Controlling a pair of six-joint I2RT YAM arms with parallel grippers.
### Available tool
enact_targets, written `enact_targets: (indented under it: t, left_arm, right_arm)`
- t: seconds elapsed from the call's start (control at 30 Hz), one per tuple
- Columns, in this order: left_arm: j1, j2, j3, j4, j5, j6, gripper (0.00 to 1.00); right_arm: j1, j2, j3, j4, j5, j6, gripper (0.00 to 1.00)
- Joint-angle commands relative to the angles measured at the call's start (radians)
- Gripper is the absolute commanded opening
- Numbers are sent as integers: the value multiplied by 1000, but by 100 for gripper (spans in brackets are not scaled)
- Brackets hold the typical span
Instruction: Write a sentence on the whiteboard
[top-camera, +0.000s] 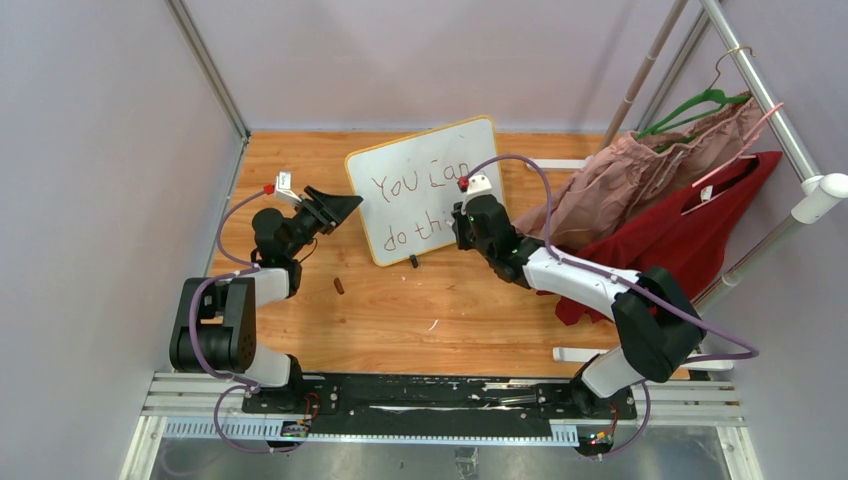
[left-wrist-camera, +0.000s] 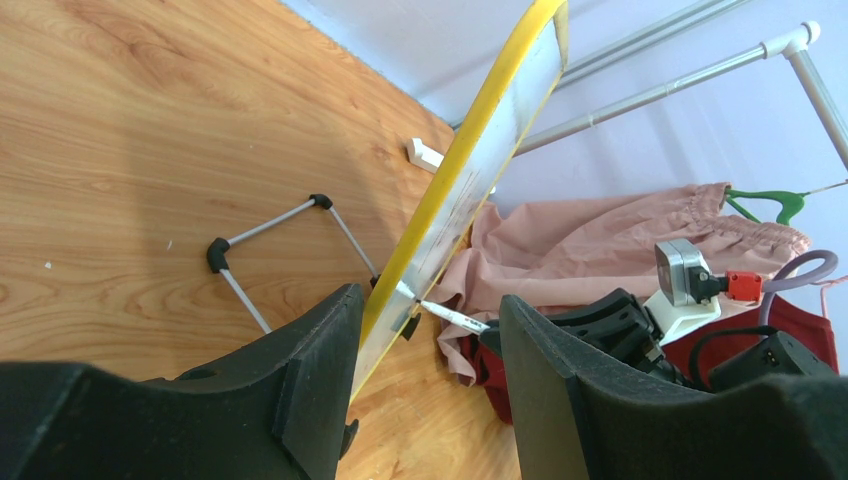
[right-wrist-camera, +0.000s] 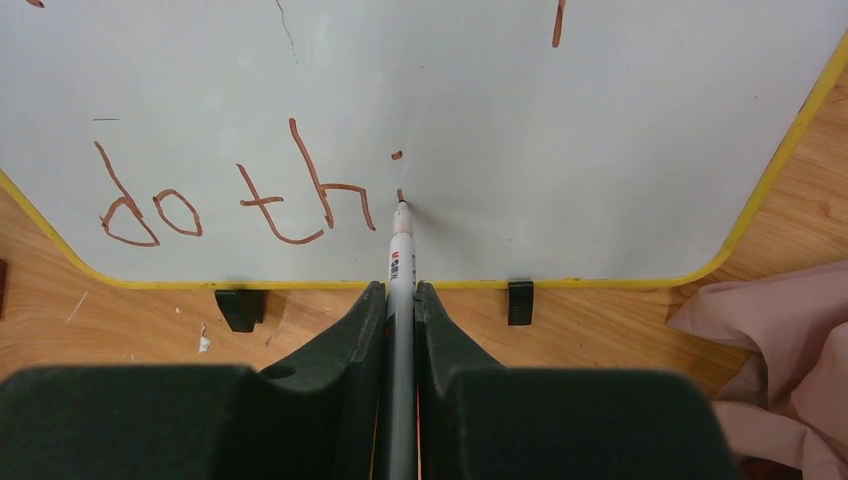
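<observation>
The whiteboard (top-camera: 450, 150) stands propped near the middle of the tabletop's far edge. The right gripper (right-wrist-camera: 400, 295), clamped tight on a marker (right-wrist-camera: 401, 255), holds its tip to the board just after "do th" of the sentence (right-wrist-camera: 262, 200). The left gripper (left-wrist-camera: 430, 300) gapes wide astride the board's left edge. Bare wood runs to the near edge, and clothes (top-camera: 640, 185) crowd the right.

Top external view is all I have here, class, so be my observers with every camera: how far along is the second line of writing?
Observer: The sentence reads "do th" there; the marker tip touches the whiteboard below an i's dot.
Operator: Is the marker gripped?
Observer: The right gripper is shut on it.
Operator: And the other arm?
Observer: The left gripper is open, straddling the whiteboard's yellow edge.
</observation>
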Motion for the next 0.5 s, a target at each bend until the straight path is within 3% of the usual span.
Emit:
enact_targets:
  t: [0.0, 0.47]
  left_arm:
    - [-5, -14, -9, 39, 15, 0, 58]
    - [-6, -16, -10, 39, 15, -2, 58]
  right_arm:
    - [-10, 4, -21, -13, -3, 19, 0]
    - [-9, -42, -56, -4, -11, 18, 0]
